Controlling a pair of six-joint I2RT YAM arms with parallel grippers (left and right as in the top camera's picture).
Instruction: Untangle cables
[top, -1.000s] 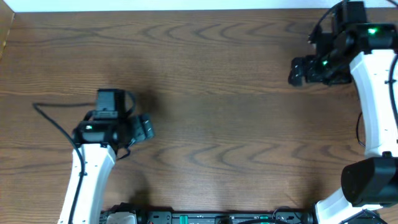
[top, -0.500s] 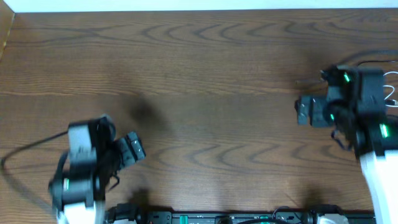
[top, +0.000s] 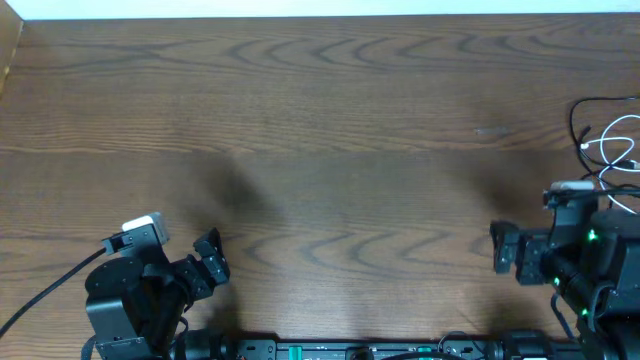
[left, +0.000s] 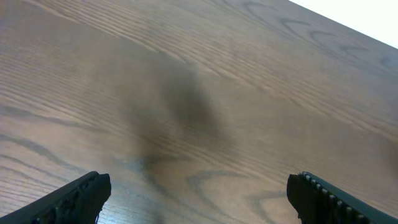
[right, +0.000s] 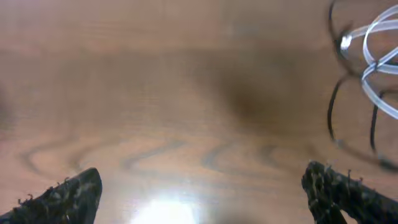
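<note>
Cables (top: 608, 140) lie looped on table's (top: 320, 120) right edge.

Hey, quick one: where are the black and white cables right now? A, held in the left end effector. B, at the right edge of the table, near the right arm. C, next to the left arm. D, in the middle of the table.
B: the white cable and the black cable lie in loose loops at the table's right edge, beyond the right end effector, which holds nothing.
</note>
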